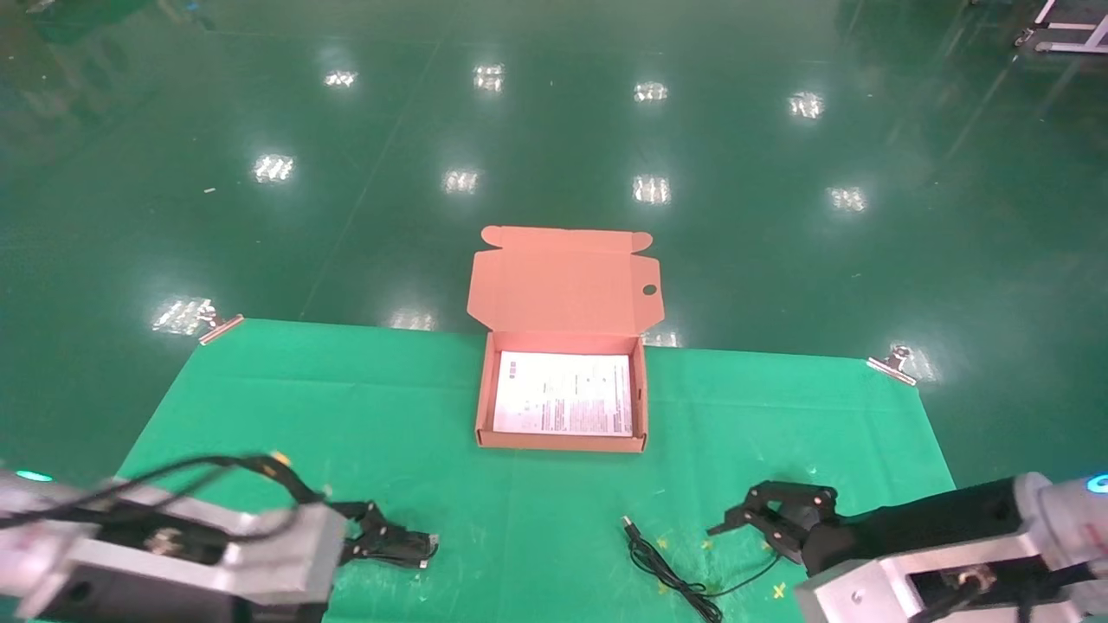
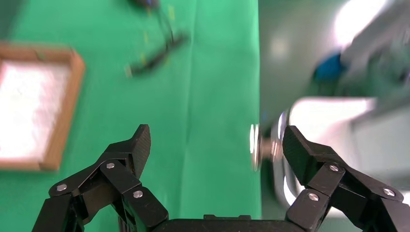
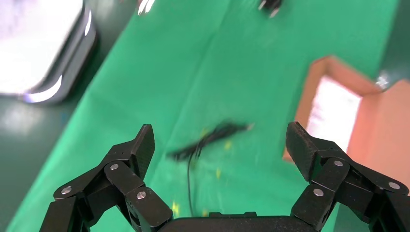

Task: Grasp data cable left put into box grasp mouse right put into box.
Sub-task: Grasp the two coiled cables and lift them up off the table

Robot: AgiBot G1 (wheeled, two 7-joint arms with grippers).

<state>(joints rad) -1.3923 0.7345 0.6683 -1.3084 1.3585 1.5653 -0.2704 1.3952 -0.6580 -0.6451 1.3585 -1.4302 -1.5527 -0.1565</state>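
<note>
The orange-brown box (image 1: 561, 443) stands open mid-table with a white printed sheet inside and its lid (image 1: 564, 281) folded back. It also shows in the left wrist view (image 2: 65, 121) and the right wrist view (image 3: 309, 94). My left gripper (image 1: 407, 547) (image 2: 216, 140) is open high over the cloth, with only cloth between its jaws. A dark bundle with pale ends, seemingly the data cable (image 1: 422, 545), shows at its tips. My right gripper (image 1: 736, 535) (image 3: 218, 135) is open above the mouse's cord (image 1: 662, 567) (image 3: 208, 140). The mouse itself partly shows at the top edge of the left wrist view.
A green cloth (image 1: 346, 415) covers the table, held by metal clips (image 1: 221, 327) (image 1: 892, 363) at the far corners. Yellow marks (image 1: 779, 591) dot the cloth near the cord. The robot's pale base (image 3: 43, 43) stands past the near edge.
</note>
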